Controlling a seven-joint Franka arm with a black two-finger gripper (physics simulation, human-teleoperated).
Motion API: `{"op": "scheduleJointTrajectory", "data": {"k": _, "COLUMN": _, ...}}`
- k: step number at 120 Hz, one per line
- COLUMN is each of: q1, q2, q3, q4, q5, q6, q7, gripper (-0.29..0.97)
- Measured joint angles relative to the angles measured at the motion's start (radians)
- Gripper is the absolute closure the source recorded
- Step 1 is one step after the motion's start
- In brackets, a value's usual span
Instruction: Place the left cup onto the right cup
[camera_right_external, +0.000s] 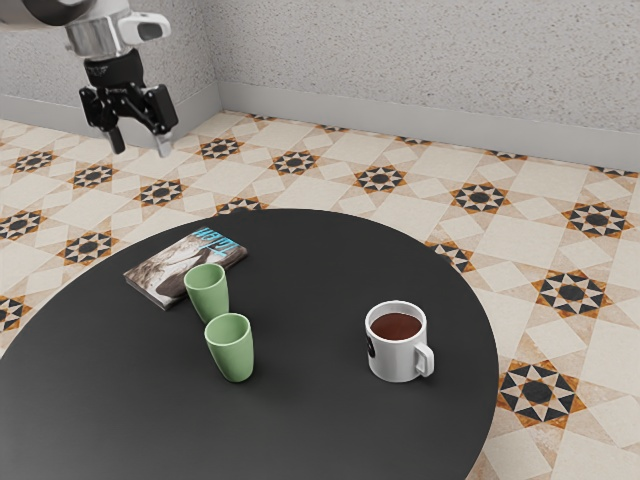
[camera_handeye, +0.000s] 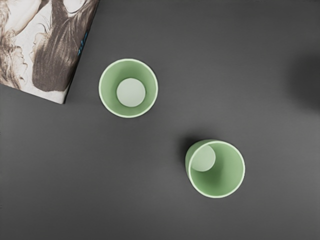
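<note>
1. Claw of mine hung well above the dark surface, fingers wide apart, holding nothing.
2. First green cup stood upright just beside the magazine.
3. Second green cup stood near it, not touching, with the white mug well apart.

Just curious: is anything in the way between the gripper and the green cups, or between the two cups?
Nothing visible. The open gripper hangs above the table with free air down to the cup by the magazine; bare table separates it from the other cup.

Matt green cups on smooth dark table
</note>
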Motion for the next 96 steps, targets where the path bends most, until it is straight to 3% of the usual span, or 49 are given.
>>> {"op": "scheduleJointTrajectory", "data": {"k": 57, "q1": -0.010, "q2": 0.001, "q3": 0.008, "q4": -0.039, "q5": 0.015, "q6": 0.063, "q7": -0.028, "gripper": 0.02}}
{"op": "scheduleJointTrajectory", "data": {"k": 96, "q1": -0.024, "q2": 0.006, "q3": 0.107, "q4": -0.180, "q5": 0.020, "q6": 0.144, "q7": 0.025, "gripper": 0.02}}
